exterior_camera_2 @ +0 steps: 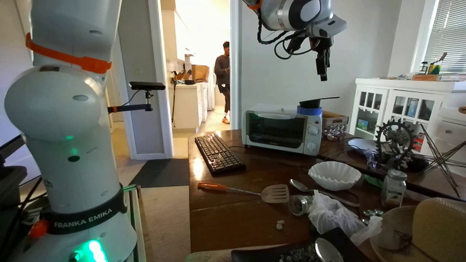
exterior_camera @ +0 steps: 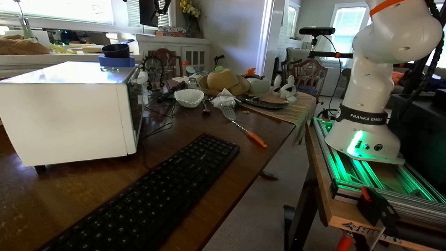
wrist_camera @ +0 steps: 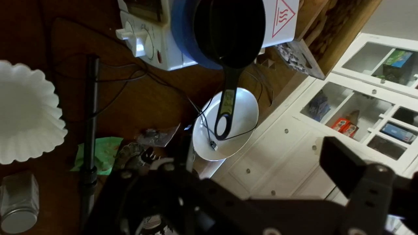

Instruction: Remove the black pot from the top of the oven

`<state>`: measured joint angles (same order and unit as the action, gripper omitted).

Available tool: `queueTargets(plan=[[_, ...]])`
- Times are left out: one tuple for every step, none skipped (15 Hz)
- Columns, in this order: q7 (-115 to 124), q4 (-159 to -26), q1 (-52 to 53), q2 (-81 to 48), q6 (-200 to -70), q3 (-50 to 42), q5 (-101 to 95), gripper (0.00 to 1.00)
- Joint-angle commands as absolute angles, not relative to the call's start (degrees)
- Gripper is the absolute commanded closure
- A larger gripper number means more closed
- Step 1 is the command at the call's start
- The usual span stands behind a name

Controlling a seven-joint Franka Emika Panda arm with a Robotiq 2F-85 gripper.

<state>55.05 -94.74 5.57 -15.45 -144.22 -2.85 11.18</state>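
Fingers (wrist_camera: pixel 341 163) apart, black pot (wrist_camera: pixel 229 31) below them, ungrasped: approach stage, I judge; next I must lower astride its handle (wrist_camera: pixel 227 101).

The black pot (wrist_camera: pixel 233 29) sits on a blue thing (wrist_camera: pixel 182 32) on the white oven (wrist_camera: pixel 163 36), its handle (wrist_camera: pixel 229 98) sticking out over a white plate (wrist_camera: pixel 246 112), and the jaws are spread wide apart.
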Motion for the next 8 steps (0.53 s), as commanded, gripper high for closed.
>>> queueTargets(plan=[[62.12,-87.17,6.6,-20.26,-138.84,-3.93,5.33,0.0],[63.22,-85.9,6.63,-21.12,-137.61,-3.9,4.59,0.0],[64.23,-84.37,6.75,-22.46,-136.99,-4.02,3.71,0.0],[64.97,-82.86,6.82,-23.57,-135.72,-4.03,3.23,0.0],[65.88,-81.51,7.02,-24.65,-135.12,-4.1,2.63,0.0],[66.01,-80.38,7.13,-25.44,-134.33,-4.11,2.16,0.0],[63.26,-84.86,6.01,-22.34,-136.96,-3.13,4.16,0.0],[63.77,-83.68,6.19,-23.34,-136.55,-3.21,3.76,0.0]])
